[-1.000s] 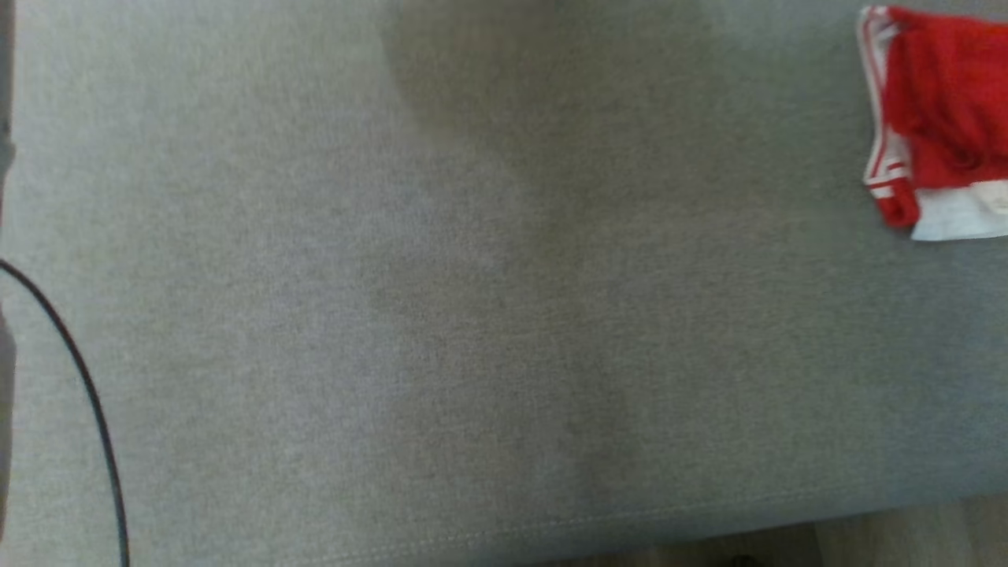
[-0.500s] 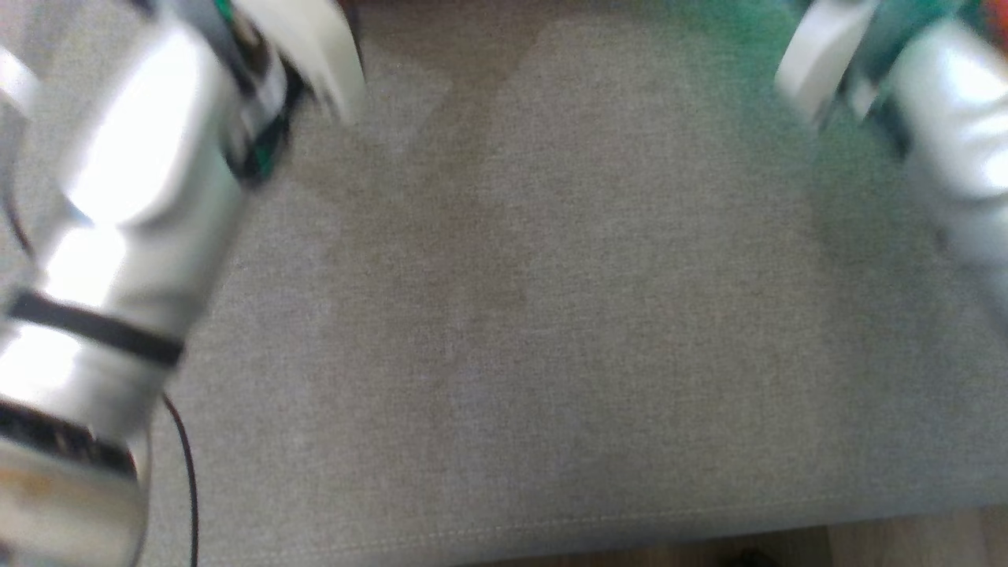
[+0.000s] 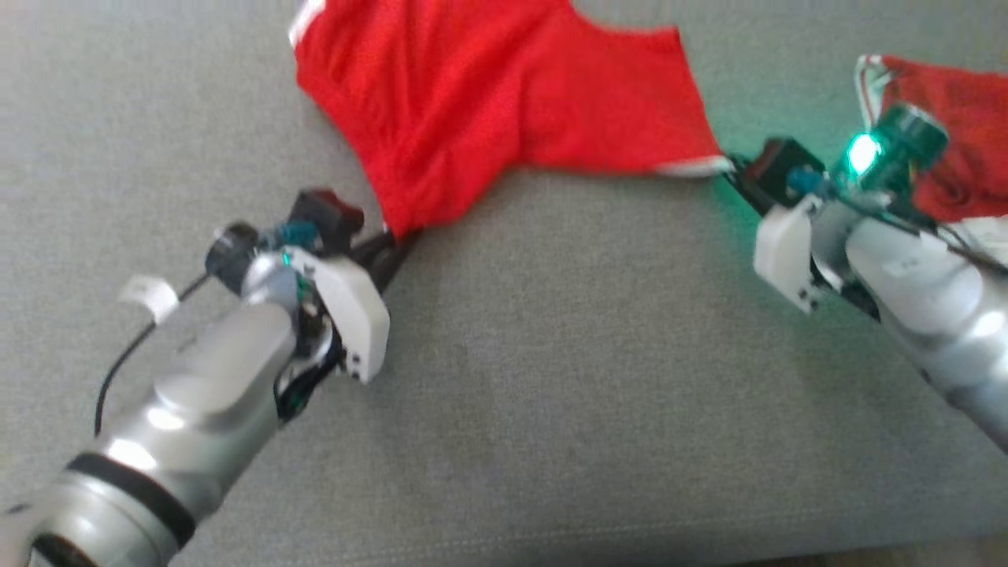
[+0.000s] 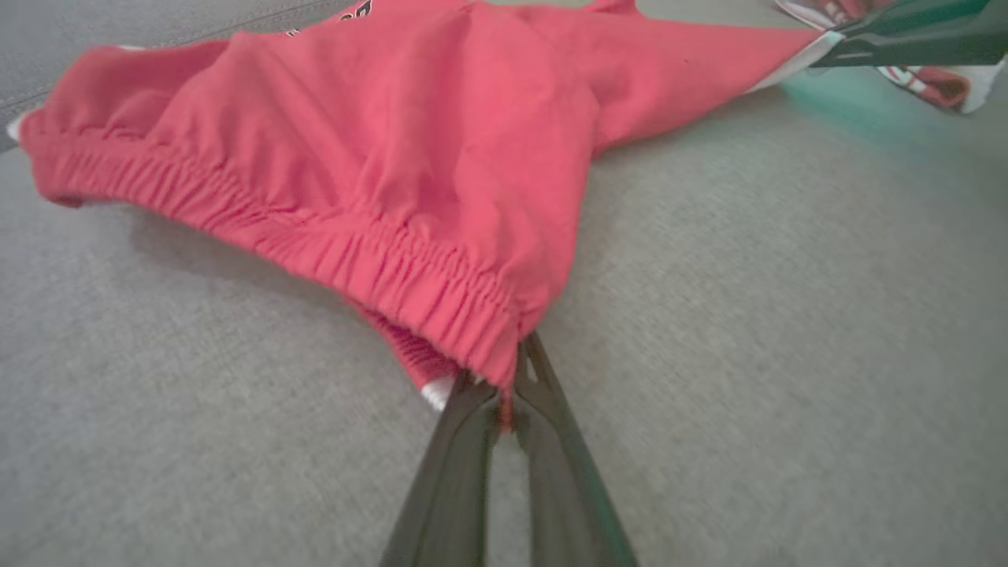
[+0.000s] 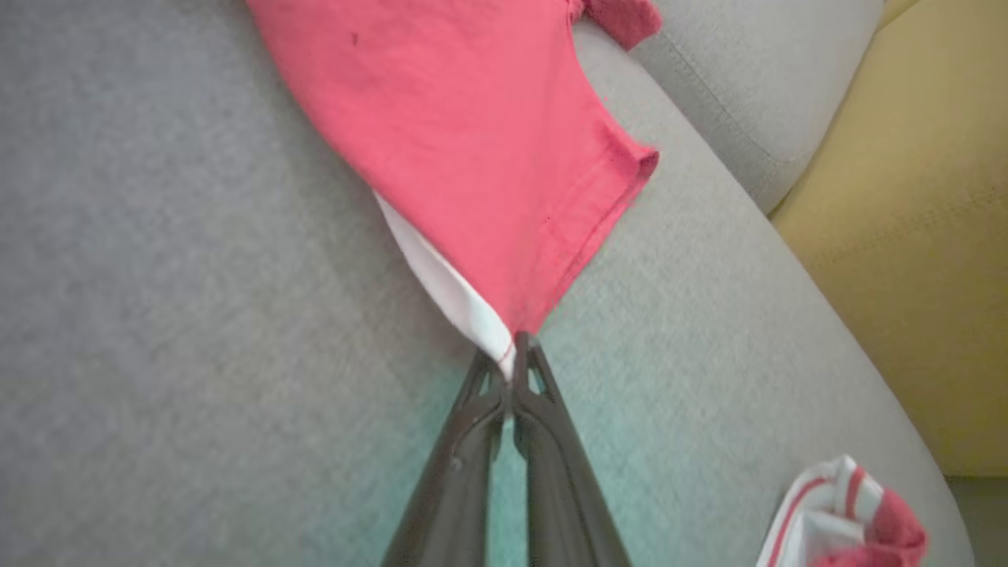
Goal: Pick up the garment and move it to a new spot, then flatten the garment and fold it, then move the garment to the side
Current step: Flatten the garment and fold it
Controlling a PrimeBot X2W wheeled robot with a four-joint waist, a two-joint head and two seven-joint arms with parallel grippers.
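The garment [image 3: 488,102] is a pair of red shorts with an elastic waistband and white trim, stretched over the grey cushion between both arms. My left gripper [image 3: 405,235] is shut on a corner of its waistband [image 4: 441,303]; in the left wrist view the fingers [image 4: 543,409] pinch the gathered hem. My right gripper [image 3: 728,163] is shut on the garment's leg corner [image 5: 504,315], where red cloth and white lining meet at the closed tips. The far end of the garment runs past the top edge of the head view.
A second red and white cloth [image 3: 961,134] lies crumpled at the far right behind my right wrist, also in the right wrist view [image 5: 846,516]. The grey cushion [image 3: 551,378] ends at a seam near the bottom. A yellow cushion [image 5: 921,236] borders the sofa's far side.
The head camera has barely moved. Both arms, absent a second ago and blurred half a second ago, now reach forward holding the red garment stretched between them.
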